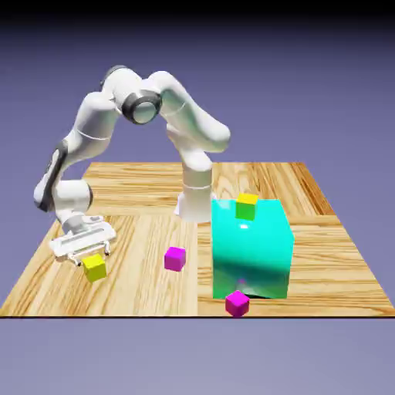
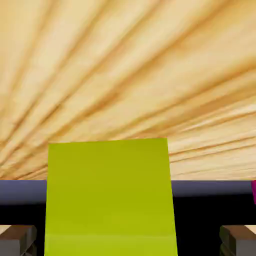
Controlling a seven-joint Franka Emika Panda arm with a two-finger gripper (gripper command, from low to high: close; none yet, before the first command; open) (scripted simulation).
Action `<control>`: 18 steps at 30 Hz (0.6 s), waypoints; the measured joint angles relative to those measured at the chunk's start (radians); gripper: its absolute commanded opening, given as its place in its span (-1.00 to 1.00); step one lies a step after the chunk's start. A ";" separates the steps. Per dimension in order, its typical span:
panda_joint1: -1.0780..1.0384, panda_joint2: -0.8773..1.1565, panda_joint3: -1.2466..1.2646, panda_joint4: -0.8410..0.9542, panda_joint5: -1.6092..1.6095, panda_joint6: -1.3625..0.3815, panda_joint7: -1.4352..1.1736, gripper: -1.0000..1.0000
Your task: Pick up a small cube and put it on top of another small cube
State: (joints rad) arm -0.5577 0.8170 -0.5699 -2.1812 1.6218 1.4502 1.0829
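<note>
Hovering over the small cube at the table's near-left corner in the exterior view, gripper spread fully, holding nothing. Hand view: yellow cube sits between the fingertips, gaps both sides, no contact. Looks rigid, light, flat-faced; probably a bit slick, so pinch opposite side faces at mid-height. Arm folded low, hand pitched down and tilted. Nearest magenta cube sits to its right, well apart; teal block beyond.
</note>
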 measured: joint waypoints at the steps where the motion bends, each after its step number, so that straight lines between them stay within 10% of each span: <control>1: 0.036 0.020 -0.029 0.001 0.025 -0.022 0.000 0.00; 8: 0.290 0.161 -0.235 0.008 0.199 -0.174 0.001 0.00; 9: 0.297 0.165 -0.241 0.008 0.204 -0.178 0.001 -1.00; 18: 0.043 0.024 -0.035 0.001 0.032 -0.026 0.000 -1.00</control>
State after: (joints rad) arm -0.5143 0.8411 -0.6051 -2.1800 1.6534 1.4245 1.0833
